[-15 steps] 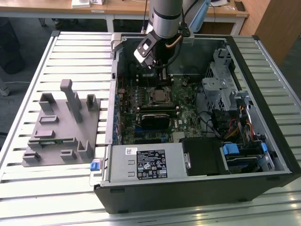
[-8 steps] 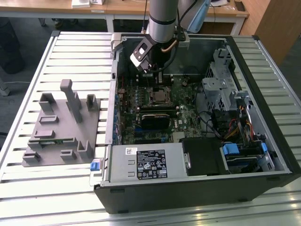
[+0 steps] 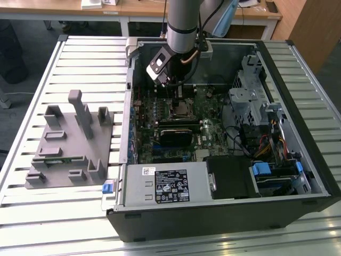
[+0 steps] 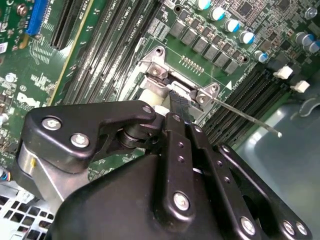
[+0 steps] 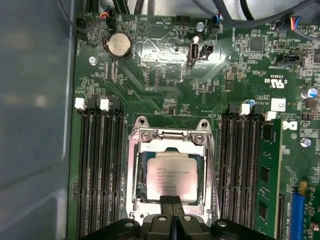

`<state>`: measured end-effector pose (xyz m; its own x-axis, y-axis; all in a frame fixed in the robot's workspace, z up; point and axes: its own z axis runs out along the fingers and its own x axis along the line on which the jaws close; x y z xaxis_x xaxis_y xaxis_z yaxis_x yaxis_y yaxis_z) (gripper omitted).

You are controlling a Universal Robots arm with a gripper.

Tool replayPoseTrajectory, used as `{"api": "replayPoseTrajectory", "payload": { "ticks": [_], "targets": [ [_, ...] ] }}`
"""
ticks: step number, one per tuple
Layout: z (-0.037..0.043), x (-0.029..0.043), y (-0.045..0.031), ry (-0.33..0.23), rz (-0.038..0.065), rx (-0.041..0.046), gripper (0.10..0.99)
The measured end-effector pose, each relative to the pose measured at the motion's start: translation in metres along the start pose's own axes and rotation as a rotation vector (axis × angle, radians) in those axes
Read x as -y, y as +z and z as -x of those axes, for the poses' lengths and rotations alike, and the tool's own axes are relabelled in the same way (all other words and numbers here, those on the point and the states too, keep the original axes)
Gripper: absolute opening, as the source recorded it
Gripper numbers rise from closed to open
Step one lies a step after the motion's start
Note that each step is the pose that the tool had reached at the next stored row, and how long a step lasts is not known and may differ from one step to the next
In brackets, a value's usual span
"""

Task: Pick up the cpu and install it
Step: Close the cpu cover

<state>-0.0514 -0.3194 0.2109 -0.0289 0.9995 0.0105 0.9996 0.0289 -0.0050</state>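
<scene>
**Claw Closed Over the Cpu in Its Socket**

I am looking down through the first wrist view, and the cpu (image 5: 172, 177) is lying flat inside the silver socket frame (image 5: 170, 136) on the green board (image 5: 165, 75). Its pale metal top is facing up at me. Long black memory slots (image 5: 100, 170) are running along both sides of the frame. A round coin battery (image 5: 118, 45) is sitting farther off on the board.

I am holding the claw (image 5: 171, 201) right at one edge of the cpu. Its two black fingers (image 5: 166, 220) are pressing together, with no gap between them and nothing pinched there. I cannot tell if the tip is touching the chip or hanging just above it.

In the second wrist view, a thin metal rod (image 4: 245, 117) is sticking out from one corner of the frame.

In the exterior view, the arm (image 3: 184, 21) is reaching down into the far part of the open computer case (image 3: 224, 213). The case is lying on a ribbed table (image 3: 85, 48). A grey holder plate (image 3: 64, 154) is sitting on the table beside the case, on the exterior view's left.
</scene>
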Motion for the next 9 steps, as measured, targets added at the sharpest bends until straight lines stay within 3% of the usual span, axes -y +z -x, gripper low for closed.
{"api": "replayPoseTrajectory", "payload": {
  "ticks": [9],
  "targets": [
    [-0.0002, 0.0008, 0.0067, 0.000, 0.000, 0.0000, 0.106]
  ]
}}
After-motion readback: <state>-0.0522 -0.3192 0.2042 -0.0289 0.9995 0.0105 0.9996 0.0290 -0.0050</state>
